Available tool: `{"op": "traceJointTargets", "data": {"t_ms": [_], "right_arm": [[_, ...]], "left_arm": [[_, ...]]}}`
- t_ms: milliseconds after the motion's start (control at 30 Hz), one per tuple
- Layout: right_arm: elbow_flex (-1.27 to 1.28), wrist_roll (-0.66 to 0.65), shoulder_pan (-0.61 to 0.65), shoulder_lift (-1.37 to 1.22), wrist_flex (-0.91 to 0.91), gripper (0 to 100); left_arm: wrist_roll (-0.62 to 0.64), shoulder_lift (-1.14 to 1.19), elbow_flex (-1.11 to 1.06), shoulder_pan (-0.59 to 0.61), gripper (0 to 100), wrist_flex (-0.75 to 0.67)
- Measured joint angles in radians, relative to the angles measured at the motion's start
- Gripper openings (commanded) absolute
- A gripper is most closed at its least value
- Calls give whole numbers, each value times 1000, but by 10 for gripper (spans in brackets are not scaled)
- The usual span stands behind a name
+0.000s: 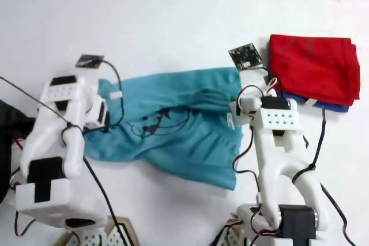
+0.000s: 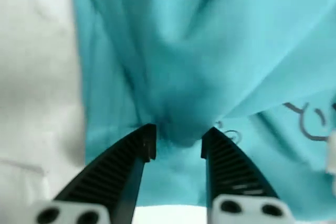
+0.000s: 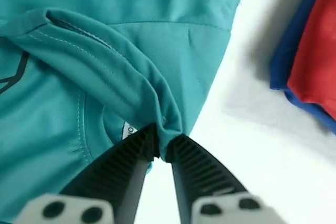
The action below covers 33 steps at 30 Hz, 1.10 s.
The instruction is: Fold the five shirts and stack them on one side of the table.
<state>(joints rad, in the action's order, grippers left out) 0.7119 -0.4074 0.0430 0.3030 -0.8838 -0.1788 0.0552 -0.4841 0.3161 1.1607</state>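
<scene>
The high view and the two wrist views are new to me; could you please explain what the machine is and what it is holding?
These are two small white robot arms side by side at a white table. The high view comes from a fixed camera looking down on both. Each wrist view comes from a camera on one arm's wrist, looking along its black pincer. A teal shirt lies spread and rumpled between the arms. The left pincer has a bunch of the cloth between its tips, near one side edge. The right pincer pinches a fold at the opposite side. Beside the right arm, a folded red shirt lies on a folded blue shirt.
</scene>
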Motion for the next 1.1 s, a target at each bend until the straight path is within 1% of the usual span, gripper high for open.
{"op": "traceJointTargets", "data": {"t_ms": [167, 333, 500, 633, 900, 1000, 1100], "right_arm": [[0, 0, 0, 0, -21, 18], [0, 0, 0, 0, -23, 18], [0, 0, 0, 0, -23, 18], [0, 0, 0, 0, -23, 18], [0, 0, 0, 0, -23, 18], [0, 0, 0, 0, -23, 18], [0, 0, 0, 0, -23, 18]], "left_arm": [[25, 0, -11, 57, 172, 20], [34, 0, -52, 54, 172, 8], [49, 15, -54, 44, 172, -23], [74, 28, -41, 44, 172, -21], [75, 28, 158, 44, 172, 155], [77, 28, 180, 46, 172, 209], [94, 28, 181, 43, 172, 216]]}}
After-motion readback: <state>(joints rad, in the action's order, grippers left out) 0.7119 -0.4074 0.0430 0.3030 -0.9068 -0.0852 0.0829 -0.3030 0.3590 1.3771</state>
